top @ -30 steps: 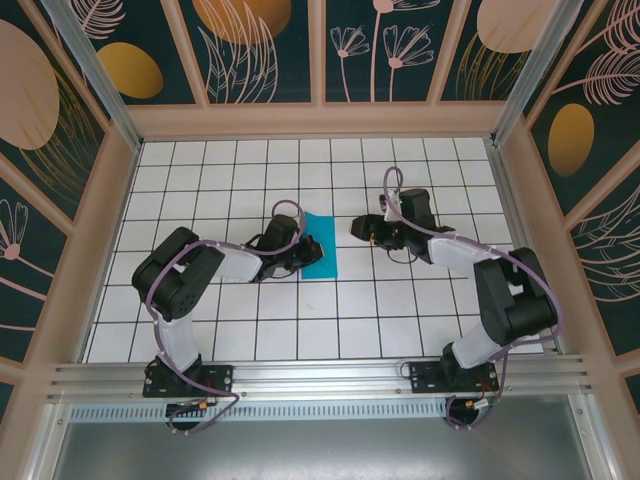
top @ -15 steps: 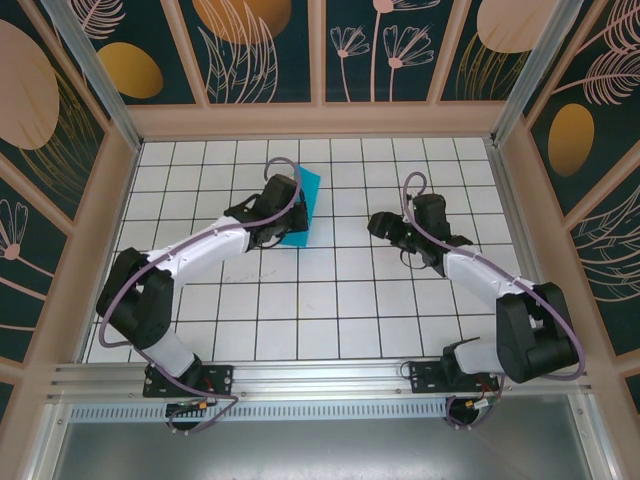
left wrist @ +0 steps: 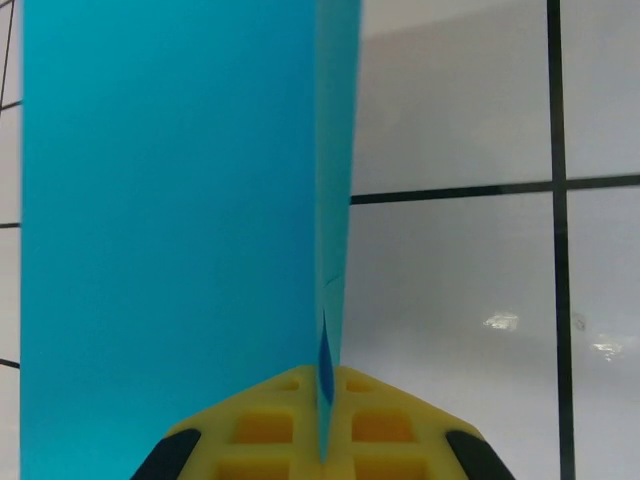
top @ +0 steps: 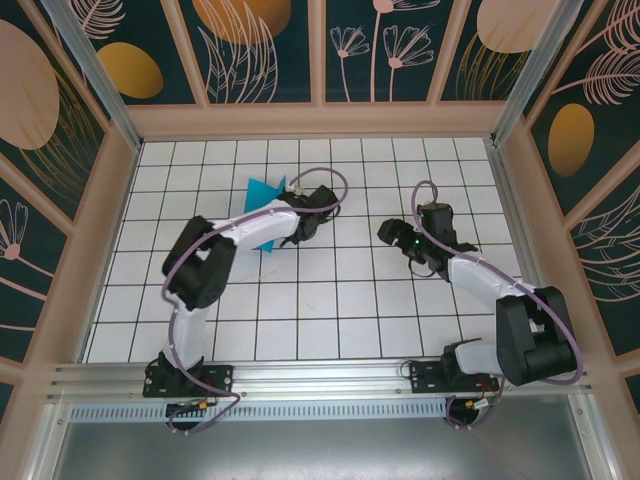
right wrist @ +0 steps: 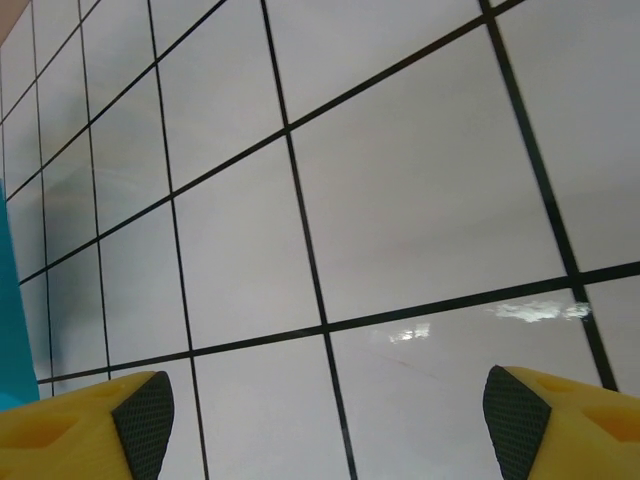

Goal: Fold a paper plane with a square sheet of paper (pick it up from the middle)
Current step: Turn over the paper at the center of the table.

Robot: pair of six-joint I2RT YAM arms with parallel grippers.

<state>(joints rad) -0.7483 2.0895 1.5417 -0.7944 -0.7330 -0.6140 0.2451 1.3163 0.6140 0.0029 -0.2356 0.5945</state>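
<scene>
The left fingers [left wrist: 262,432] pinch the folded teal paper [left wrist: 170,200] tight; the right fingers [right wrist: 70,432] spread wide, holding nothing.

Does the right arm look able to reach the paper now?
Probably, but not directly: the left hand, shut on the paper, sits between it and the open right hand, which would have to go around.

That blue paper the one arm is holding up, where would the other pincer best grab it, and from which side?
Probably the free part of the paper sticking out beyond the left pincer, which is shut on the middle. Each half is thin, so the open right pincer should come at its edge from above, a finger on each face.
</scene>
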